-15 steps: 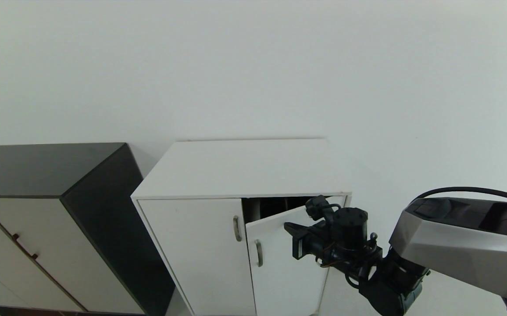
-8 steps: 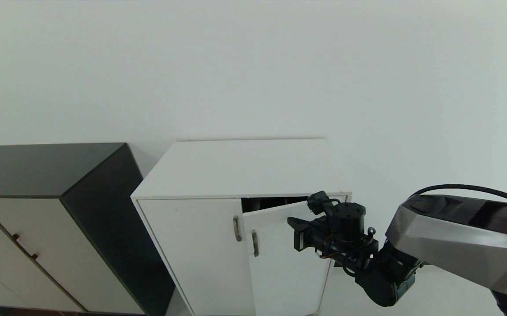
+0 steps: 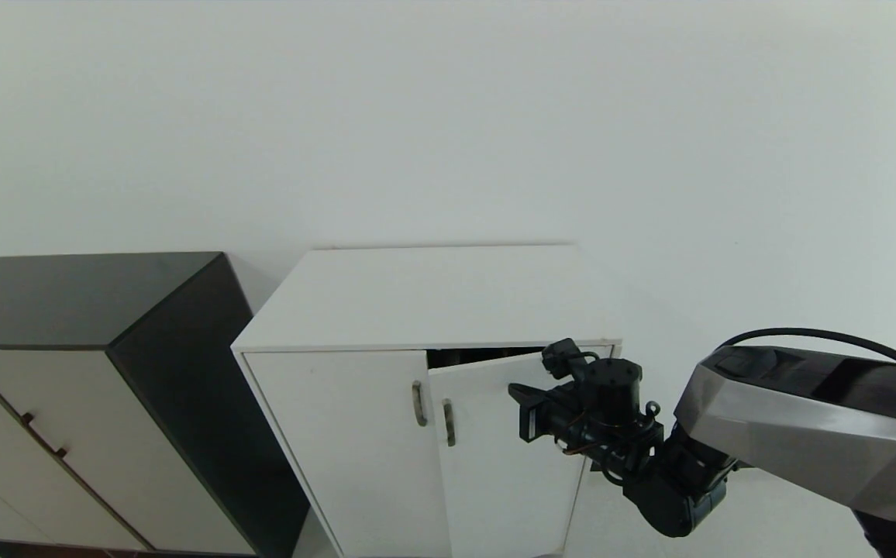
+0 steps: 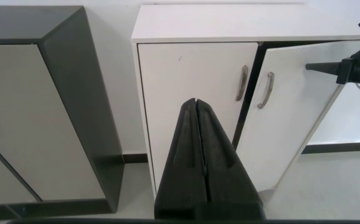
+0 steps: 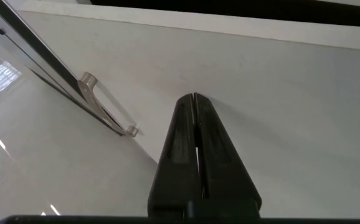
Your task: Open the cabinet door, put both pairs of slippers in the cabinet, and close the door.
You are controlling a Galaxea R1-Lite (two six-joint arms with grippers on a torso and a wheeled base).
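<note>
The white cabinet [image 3: 425, 298] stands against the wall with its left door flush. Its right door [image 3: 494, 465] hangs slightly ajar, and a thin dark gap shows along its top edge. My right gripper [image 3: 513, 390] is shut, and its tip rests against the front face of that door, to the right of the door handle [image 3: 448, 422]. The right wrist view shows the shut right gripper [image 5: 194, 98] on the white door panel [image 5: 279, 93], near the metal handle [image 5: 105, 102]. My left gripper [image 4: 195, 102] is shut on nothing. It is held back in front of the cabinet [image 4: 242, 22], apart from it.
A dark cabinet with cream doors [image 3: 84, 298] stands close to the left of the white one, with a narrow gap between them. A plain white wall is behind both. Bare floor [image 4: 329, 180] lies in front of the ajar door.
The right door has swung from clearly open to nearly closed. My right gripper moved in toward the cabinet with it.
</note>
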